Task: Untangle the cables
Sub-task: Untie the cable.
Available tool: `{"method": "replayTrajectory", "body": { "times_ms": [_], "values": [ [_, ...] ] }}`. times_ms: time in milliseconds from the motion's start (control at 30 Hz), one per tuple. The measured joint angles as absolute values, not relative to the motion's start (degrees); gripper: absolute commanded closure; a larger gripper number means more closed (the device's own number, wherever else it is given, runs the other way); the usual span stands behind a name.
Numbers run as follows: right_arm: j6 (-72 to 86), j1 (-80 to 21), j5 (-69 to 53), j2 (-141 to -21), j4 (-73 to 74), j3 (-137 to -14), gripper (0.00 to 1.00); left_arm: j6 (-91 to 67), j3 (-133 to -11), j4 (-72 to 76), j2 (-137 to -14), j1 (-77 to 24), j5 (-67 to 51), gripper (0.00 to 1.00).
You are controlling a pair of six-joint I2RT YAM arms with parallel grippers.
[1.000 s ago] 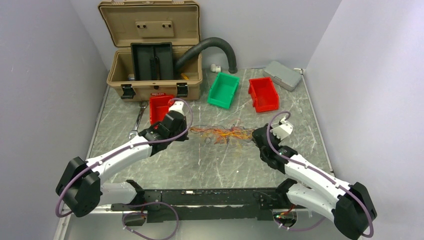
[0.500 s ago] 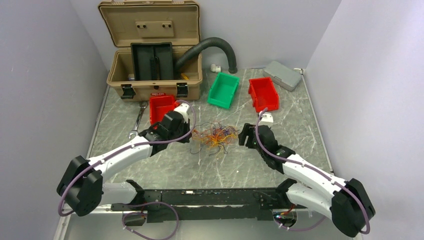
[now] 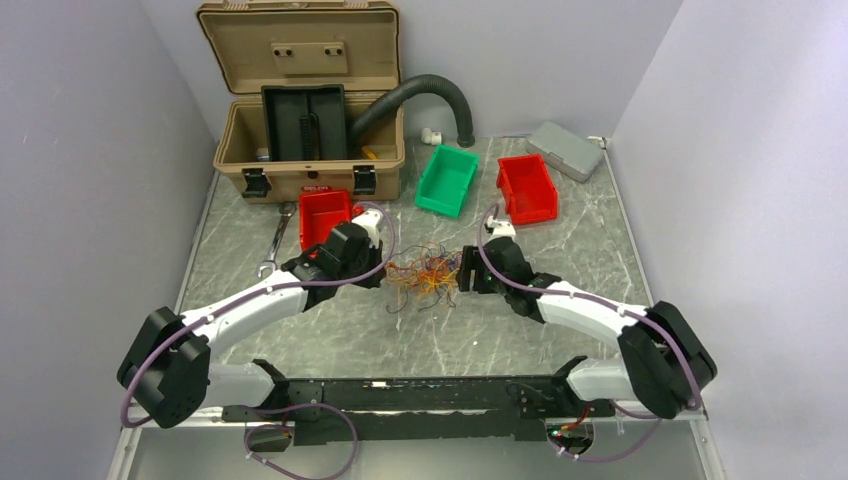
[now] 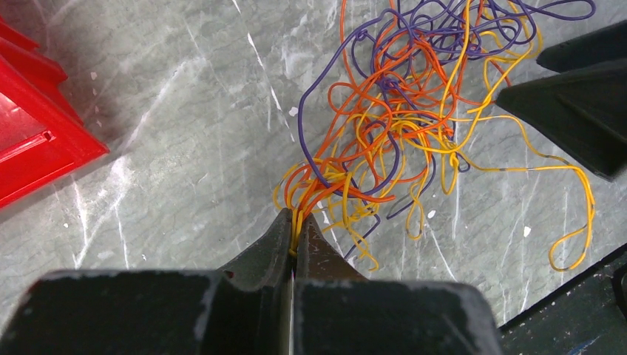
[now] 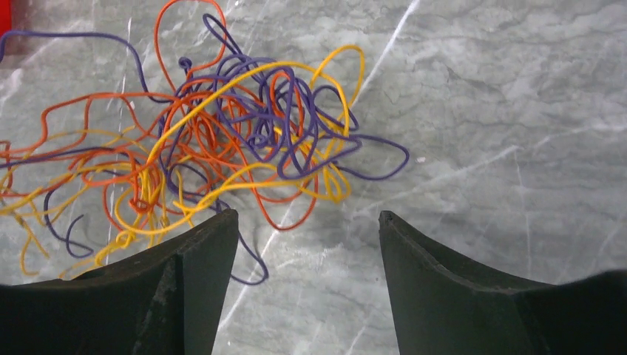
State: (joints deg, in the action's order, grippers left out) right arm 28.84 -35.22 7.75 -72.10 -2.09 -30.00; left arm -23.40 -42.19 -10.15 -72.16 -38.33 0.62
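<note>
Sprung back into a loose clump: hair-thin orange, yellow and purple wire tangle (image 3: 425,277), taut a second ago. Pinched at nine o'clock by black left gripper (image 4: 293,222). Dropped at three o'clock by black right gripper (image 5: 307,222), now spread, moved closer. Probably regrasping next.
</note>
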Motion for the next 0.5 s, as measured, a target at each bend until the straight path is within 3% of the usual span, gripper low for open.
{"method": "replayTrajectory", "body": {
  "times_ms": [133, 200, 333, 367, 500],
  "values": [
    [29.74, -35.22, 8.25, -76.97, -3.16, -32.36, 0.26, -23.4, -42.19, -10.13, -72.16, -38.33, 0.21, 1.0],
    [30.22, -35.22, 8.93, -79.53, -3.09, -33.54, 0.39, -23.4, -42.13, -10.11, -72.16, -38.33, 0.05, 1.0],
    [33.23, -35.22, 13.82, -84.07, -1.61, -35.94, 0.86, -23.4, -42.13, -10.37, -72.16, -38.33, 0.69, 1.0],
    [34.2, -35.16, 15.51, -84.2, -0.84, -36.01, 0.93, -23.46, -42.13, -10.68, -72.16, -38.33, 1.43, 1.0],
    [38.7, -32.93, 22.63, -80.99, 2.66, -34.39, 0.97, -24.82, -42.13, -13.98, -71.9, -37.34, 6.92, 1.0]
  ]
}}
